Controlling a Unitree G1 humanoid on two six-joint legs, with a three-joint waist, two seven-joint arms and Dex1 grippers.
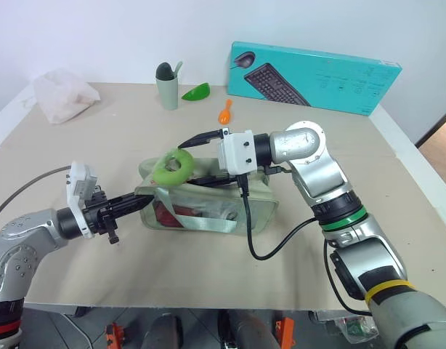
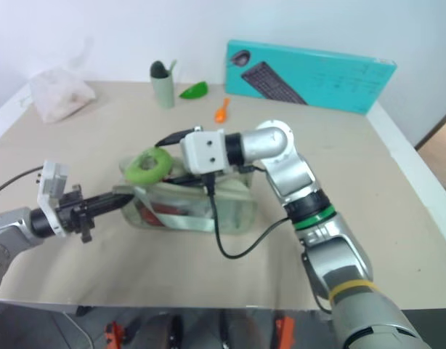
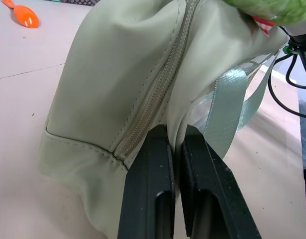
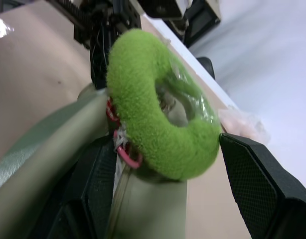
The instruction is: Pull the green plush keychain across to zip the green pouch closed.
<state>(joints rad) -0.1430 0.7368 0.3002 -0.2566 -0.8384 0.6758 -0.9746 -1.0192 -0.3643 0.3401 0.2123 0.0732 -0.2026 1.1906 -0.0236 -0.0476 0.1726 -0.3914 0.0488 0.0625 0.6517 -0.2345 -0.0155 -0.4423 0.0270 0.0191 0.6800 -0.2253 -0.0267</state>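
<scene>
While the white plastic bag (image 1: 63,93) lies far off at the table's (image 1: 99,276) back-left corner, the left gripper (image 1: 142,204) reaches in level from the left with its 2 black fingers (image 3: 148,189) pressed together, pinching the fabric at the left end of the green pouch (image 1: 259,211) right beside the zipper's end. That pouch sits near the middle of the table, its clear front panel toward the robot, a red item and a green webbing strap (image 3: 225,107) showing at the front. Sitting on top of the pouch toward its left end is the green plush keychain (image 1: 172,167), a fuzzy ring with a pink cord at its base by the zipper line. From the right, the right gripper (image 1: 196,158) comes in with its fingers spread wide, 1 on each side of the ring; in the right wrist view the tip of the finger (image 4: 262,184) on the far side meets the plush's edge, but nothing is clamped. Behind the pouch stand a grey-green cup (image 1: 167,89), a glossy green leaf-shaped piece (image 1: 197,92) and an orange spoon (image 1: 224,111); a teal keyboard box (image 1: 314,76) lies at the back right.
</scene>
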